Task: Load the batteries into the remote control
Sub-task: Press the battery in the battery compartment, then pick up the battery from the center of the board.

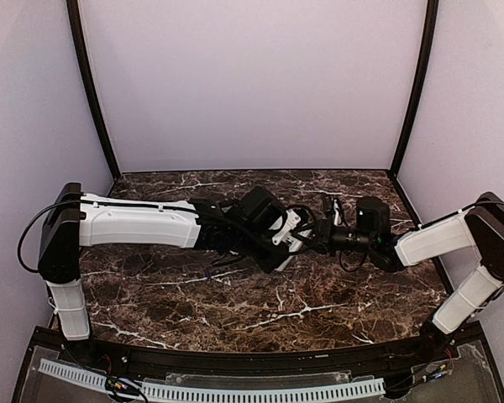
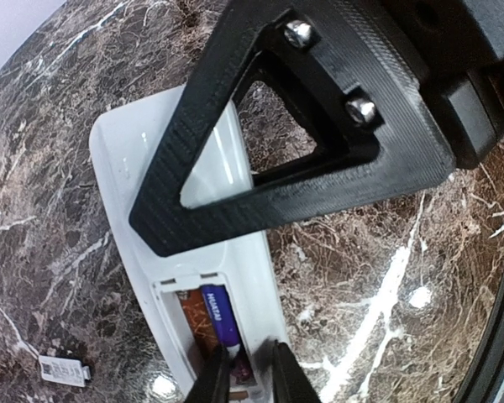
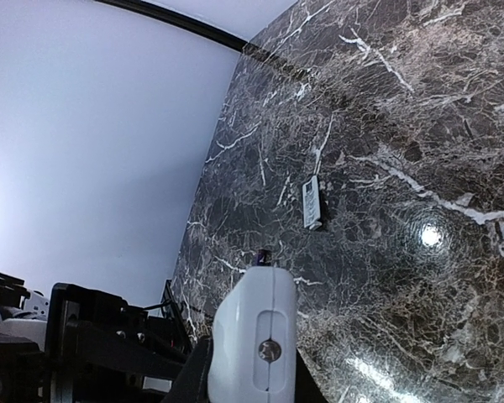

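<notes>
The white remote control [image 2: 134,180] is held above the table with its back up and its battery bay open. One bluish-purple battery [image 2: 219,312] lies in the bay's right slot; the left slot [image 2: 189,323] is empty. My left gripper [image 2: 250,378] has its slightly open fingertips around that battery's lower end, not gripping it. My right gripper [image 3: 250,369] is shut on the remote [image 3: 254,336]; its black finger [image 2: 319,168] crosses the remote's middle. A purple battery tip [image 3: 265,253] peeks past the remote's far end; I cannot tell whether it is the same battery. In the top view both grippers meet mid-table [image 1: 298,239].
A small white labelled cover piece [image 3: 312,203] lies flat on the dark marble table [image 3: 420,126]; it also shows in the left wrist view [image 2: 63,369]. Pale walls enclose the table on three sides. Both arms stretch across the table's middle.
</notes>
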Controlling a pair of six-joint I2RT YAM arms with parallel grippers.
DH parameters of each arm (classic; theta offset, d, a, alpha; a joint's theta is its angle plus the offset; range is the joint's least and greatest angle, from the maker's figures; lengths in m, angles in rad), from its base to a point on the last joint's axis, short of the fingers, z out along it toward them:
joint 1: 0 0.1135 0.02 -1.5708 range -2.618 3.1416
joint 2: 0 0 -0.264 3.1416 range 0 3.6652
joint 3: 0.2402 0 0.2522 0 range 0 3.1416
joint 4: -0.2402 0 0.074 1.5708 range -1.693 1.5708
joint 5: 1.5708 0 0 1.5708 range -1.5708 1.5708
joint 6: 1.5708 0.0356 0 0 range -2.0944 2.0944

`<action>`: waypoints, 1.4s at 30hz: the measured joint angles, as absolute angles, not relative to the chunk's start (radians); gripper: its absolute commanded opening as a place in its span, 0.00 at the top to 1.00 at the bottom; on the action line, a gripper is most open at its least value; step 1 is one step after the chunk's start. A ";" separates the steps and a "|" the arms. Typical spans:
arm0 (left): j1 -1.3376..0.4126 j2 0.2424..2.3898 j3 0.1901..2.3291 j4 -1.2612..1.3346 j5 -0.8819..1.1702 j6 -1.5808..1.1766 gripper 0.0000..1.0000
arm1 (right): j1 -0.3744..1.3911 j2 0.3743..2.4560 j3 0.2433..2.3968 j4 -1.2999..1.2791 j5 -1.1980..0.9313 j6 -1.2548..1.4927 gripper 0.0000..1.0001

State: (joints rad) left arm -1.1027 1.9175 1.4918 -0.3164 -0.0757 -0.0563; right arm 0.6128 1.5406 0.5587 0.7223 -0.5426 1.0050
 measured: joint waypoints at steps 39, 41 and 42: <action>-0.785 1.499 1.053 -0.589 -0.086 -0.293 0.66 | 0.562 1.501 0.490 0.809 -0.791 0.778 1.00; -0.774 1.509 1.042 -0.582 -0.082 -0.316 0.67 | 0.562 1.501 0.490 0.816 -0.805 0.771 1.00; -0.772 1.512 1.035 -0.577 -0.081 -0.329 0.67 | 0.562 1.501 0.490 0.820 -0.813 0.767 1.00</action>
State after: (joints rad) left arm -0.7723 1.5124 1.0348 -0.5766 -0.0811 -0.3294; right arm 0.5617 1.5005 0.4896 0.8204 -0.8135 0.7670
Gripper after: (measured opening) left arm 0.337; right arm 0.188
